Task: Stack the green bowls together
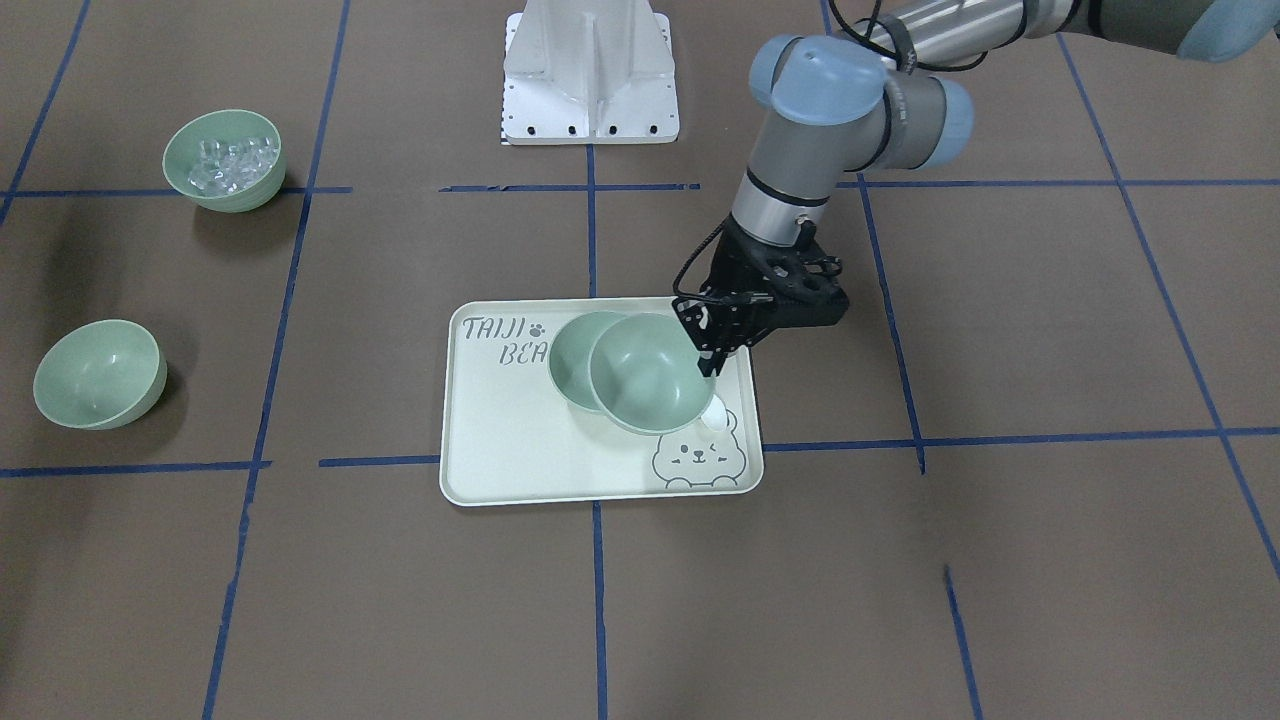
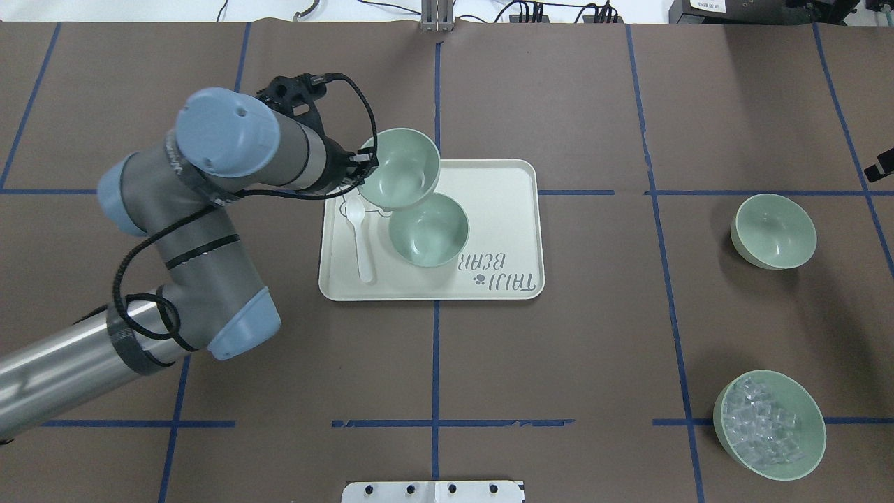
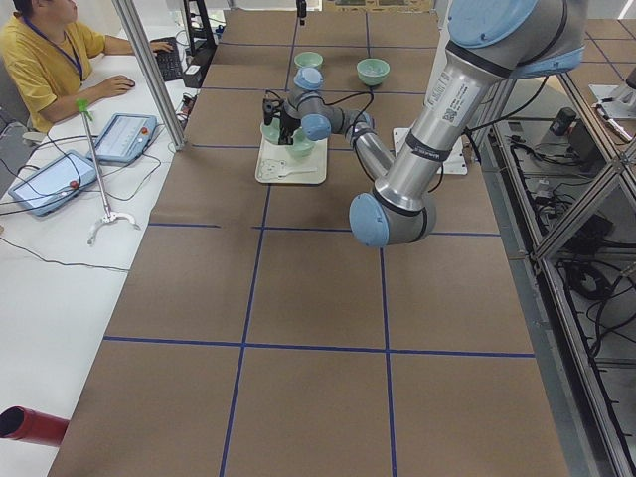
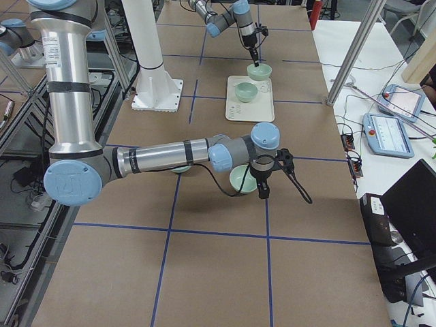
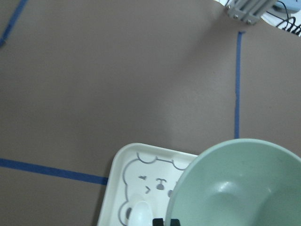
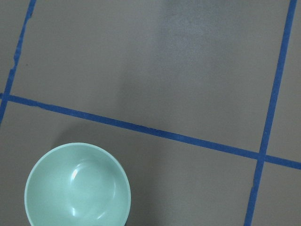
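Gripping one green bowl (image 1: 650, 372) by its rim with the left jaws, clamped tight on the thin wall. Holds that bowl clear of the cream tray (image 1: 500, 440), slightly tilted, hanging out from the jaws and overlapping a second green bowl (image 1: 572, 350) seated upright on the tray just beyond it. Straight beneath the left jaws, a white spoon (image 2: 361, 241) flat on the tray beside a printed bear face (image 1: 698, 460). Cannot tell the spread of the right jaws, but they hold nothing; hovering over the brown counter (image 2: 559, 363) with the third green bowl (image 2: 774, 230) upright just beside them. Well apart from the left jaws and nearer the right jaws, a fourth green bowl filled with clear cubes (image 2: 768, 425).
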Controlling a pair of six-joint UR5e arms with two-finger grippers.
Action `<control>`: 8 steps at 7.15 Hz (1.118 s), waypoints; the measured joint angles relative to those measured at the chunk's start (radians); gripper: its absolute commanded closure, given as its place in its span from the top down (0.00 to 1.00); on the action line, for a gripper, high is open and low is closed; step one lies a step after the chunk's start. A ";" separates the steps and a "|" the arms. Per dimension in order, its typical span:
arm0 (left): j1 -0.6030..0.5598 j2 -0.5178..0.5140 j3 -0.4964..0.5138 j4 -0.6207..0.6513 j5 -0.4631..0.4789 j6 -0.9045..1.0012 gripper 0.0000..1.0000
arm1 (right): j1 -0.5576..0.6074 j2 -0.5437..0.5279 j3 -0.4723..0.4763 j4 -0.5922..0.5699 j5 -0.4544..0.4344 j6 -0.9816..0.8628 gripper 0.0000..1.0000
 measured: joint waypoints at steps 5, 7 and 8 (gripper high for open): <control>0.079 -0.031 0.052 0.038 0.008 -0.013 1.00 | 0.000 0.000 -0.001 0.000 0.000 0.001 1.00; 0.076 -0.020 0.037 0.043 0.010 0.014 1.00 | 0.000 0.000 -0.002 -0.001 0.000 0.001 1.00; 0.053 -0.001 0.011 0.044 0.004 0.087 1.00 | 0.000 0.000 -0.002 -0.001 0.000 0.001 1.00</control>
